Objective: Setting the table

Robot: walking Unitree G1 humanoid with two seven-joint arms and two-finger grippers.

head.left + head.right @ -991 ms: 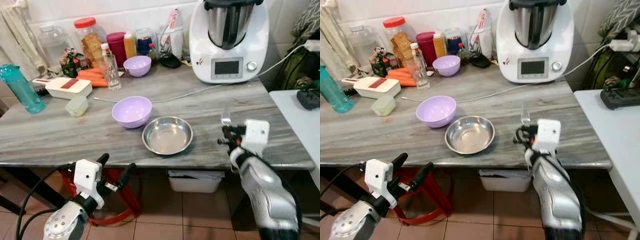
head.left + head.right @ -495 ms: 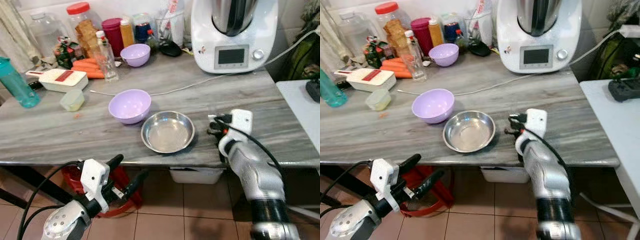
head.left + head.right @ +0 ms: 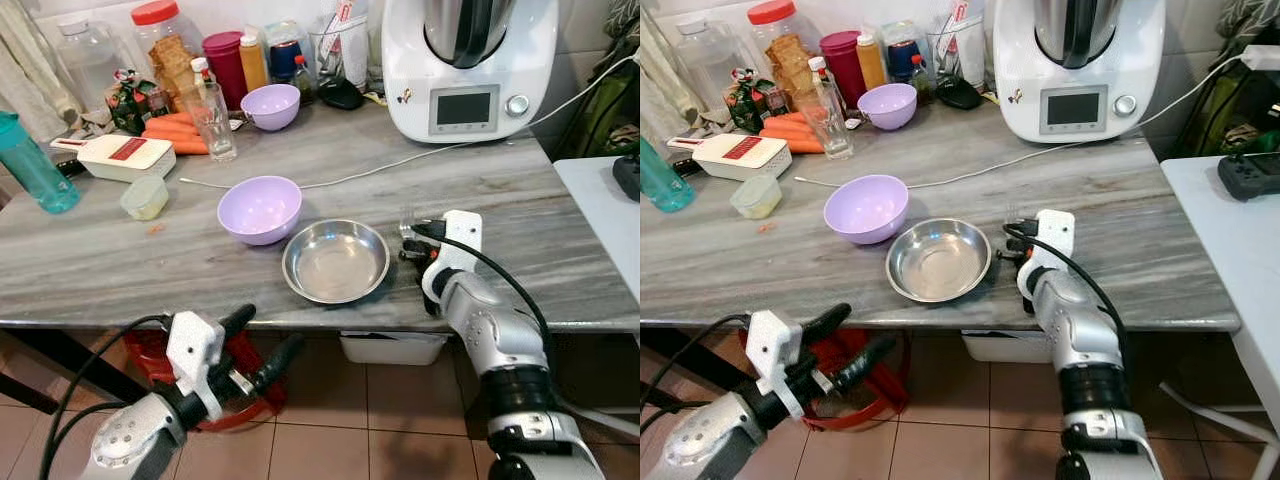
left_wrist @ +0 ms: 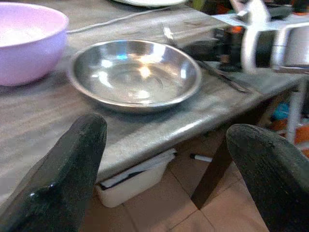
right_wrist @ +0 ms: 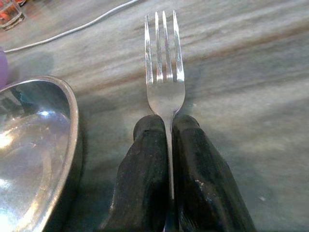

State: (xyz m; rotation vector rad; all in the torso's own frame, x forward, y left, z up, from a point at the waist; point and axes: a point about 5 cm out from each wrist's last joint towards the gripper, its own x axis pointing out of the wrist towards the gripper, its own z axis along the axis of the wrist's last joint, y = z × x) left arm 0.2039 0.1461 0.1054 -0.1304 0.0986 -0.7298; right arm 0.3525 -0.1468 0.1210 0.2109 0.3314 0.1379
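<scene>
A steel bowl (image 3: 335,262) sits empty near the front edge of the grey marble table (image 3: 90,270), with a purple bowl (image 3: 260,208) just behind it to the left. My right gripper (image 3: 412,240) is shut on a metal fork (image 5: 164,72). It holds the fork low over the tabletop just right of the steel bowl, tines pointing away from me. My left gripper (image 3: 268,330) hangs open in front of and a little above the table edge, level with the steel bowl (image 4: 135,72), with nothing between its fingers (image 4: 72,159).
A white food processor (image 3: 468,65) stands at the back right, its cable (image 3: 400,162) trailing across the table. Jars, a glass (image 3: 213,120), a second purple bowl (image 3: 272,104), carrots and a teal bottle (image 3: 28,165) crowd the back left. A white side table (image 3: 610,210) stands on the right.
My right gripper has carried the fork left and down, from the table's right part to just beside the steel bowl. The camera has shifted a little; the left gripper is much the same.
</scene>
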